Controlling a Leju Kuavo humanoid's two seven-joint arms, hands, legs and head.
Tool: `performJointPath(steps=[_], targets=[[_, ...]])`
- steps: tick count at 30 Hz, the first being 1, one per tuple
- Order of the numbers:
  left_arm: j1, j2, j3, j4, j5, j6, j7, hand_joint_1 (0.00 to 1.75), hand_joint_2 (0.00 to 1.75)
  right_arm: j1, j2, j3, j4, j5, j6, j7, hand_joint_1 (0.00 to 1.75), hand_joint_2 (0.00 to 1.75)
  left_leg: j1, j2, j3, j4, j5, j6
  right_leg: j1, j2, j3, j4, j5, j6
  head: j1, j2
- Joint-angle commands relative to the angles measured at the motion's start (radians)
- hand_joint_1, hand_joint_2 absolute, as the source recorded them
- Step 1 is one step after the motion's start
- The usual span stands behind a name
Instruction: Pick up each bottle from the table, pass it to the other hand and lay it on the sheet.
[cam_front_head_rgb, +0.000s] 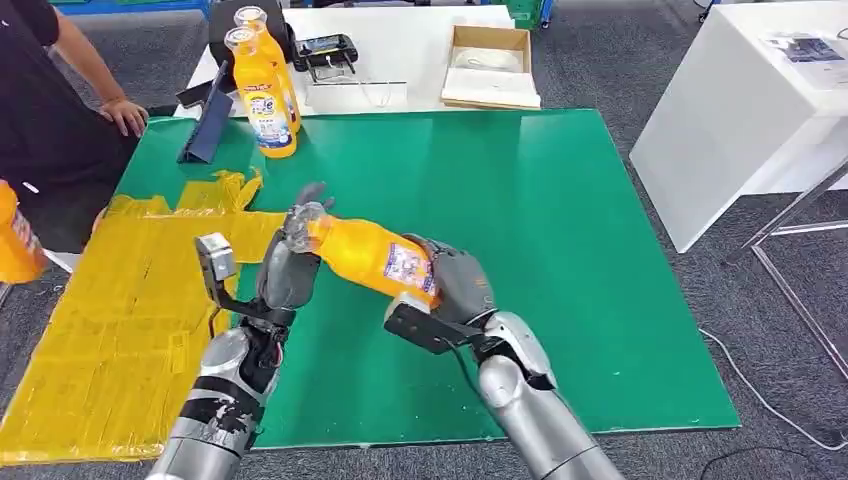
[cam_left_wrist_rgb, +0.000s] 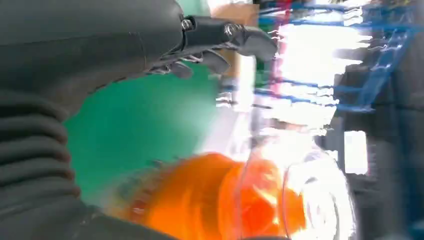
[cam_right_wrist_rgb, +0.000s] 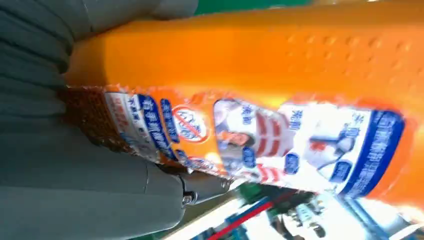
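Both hands meet on bottle (cam_front_head_rgb: 375, 258): right hand (cam_front_head_rgb: 455, 285) grips base, left hand (cam_front_head_rgb: 292, 262) neck.

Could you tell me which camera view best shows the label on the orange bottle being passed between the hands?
The right wrist view: the label lies close and sharp, its blue and white print clear. The head view shows it small on the bottle near the right hand. The left wrist view shows the bottle's blurred neck end.
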Motion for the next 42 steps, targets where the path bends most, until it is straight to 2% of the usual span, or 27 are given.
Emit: performJointPath(steps=[1,3,13,18,21,22,24,33,42], targets=[[-0.007,-0.004,-0.096,-0.043,0.022,0.001,0.013,0.00,1.75,-0.093,0.048,0.065,0.078,-0.024,0.004,0.009,1.75,1.75,-0.001,-0.003,0.001,0.000,0.001,0.001,-0.001,0.001,0.001,0.001,0.000,0.000,0.000,0.000],[-0.001,-0.006,-0.107,-0.055,0.023,0.002,0.012,0.00,1.75,-0.098,0.049,0.086,0.087,0.053,-0.059,0.026,1.75,1.75,0.000,-0.003,0.001,0.000,0.000,0.001,-0.001,0.003,0.001,0.000,0.000,0.000,0.000,0.000],[0.005,-0.006,-0.131,-0.070,0.023,0.002,0.011,0.00,1.75,-0.100,0.059,0.100,0.094,0.066,-0.035,0.030,1.75,1.75,0.000,-0.005,0.003,-0.001,0.001,0.001,-0.002,0.002,0.003,-0.001,0.000,0.000,0.000,0.000],[0.023,0.017,-0.122,-0.063,0.020,-0.014,-0.022,0.00,1.75,-0.156,0.122,0.114,0.169,0.073,-0.010,0.040,1.75,1.75,-0.001,-0.004,0.003,-0.001,0.001,0.001,-0.002,0.003,0.003,0.000,0.000,0.000,0.000,0.000],[0.025,0.022,-0.106,-0.057,0.021,-0.022,-0.030,0.03,1.75,-0.171,0.130,0.142,0.182,0.065,-0.017,0.044,1.75,1.75,-0.001,-0.002,0.005,-0.001,0.000,0.001,-0.002,0.006,0.003,0.000,0.001,0.000,0.000,0.000],[0.025,0.022,-0.106,-0.057,0.021,-0.022,-0.030,1.75,1.75,-0.171,0.130,0.142,0.182,0.065,-0.017,0.044,1.75,1.75,-0.001,-0.002,0.003,-0.001,0.001,0.001,-0.002,0.004,0.002,0.000,0.001,0.000,0.000,0.000],[0.034,0.035,-0.059,-0.054,0.019,-0.058,-0.056,1.75,1.75,-0.221,0.130,0.275,0.218,-0.040,-0.064,0.086,1.75,1.75,-0.001,-0.001,0.003,-0.001,0.001,0.001,-0.001,0.005,0.002,0.000,0.001,0.000,0.000,0.000],[0.044,0.022,0.003,-0.062,-0.016,-0.103,-0.107,1.75,1.75,-0.256,0.130,0.373,0.269,-0.128,-0.108,0.102,1.75,1.75,-0.001,-0.003,0.005,-0.001,0.000,0.001,-0.002,0.005,0.004,0.000,0.000,0.000,0.000,0.000],[0.013,0.008,0.016,-0.009,-0.044,-0.117,-0.132,1.75,1.75,-0.298,0.130,0.399,0.319,-0.183,-0.112,0.092,1.75,1.75,-0.001,-0.005,0.002,-0.001,0.002,0.001,-0.002,0.001,0.002,0.000,0.000,0.000,0.000,0.000]])
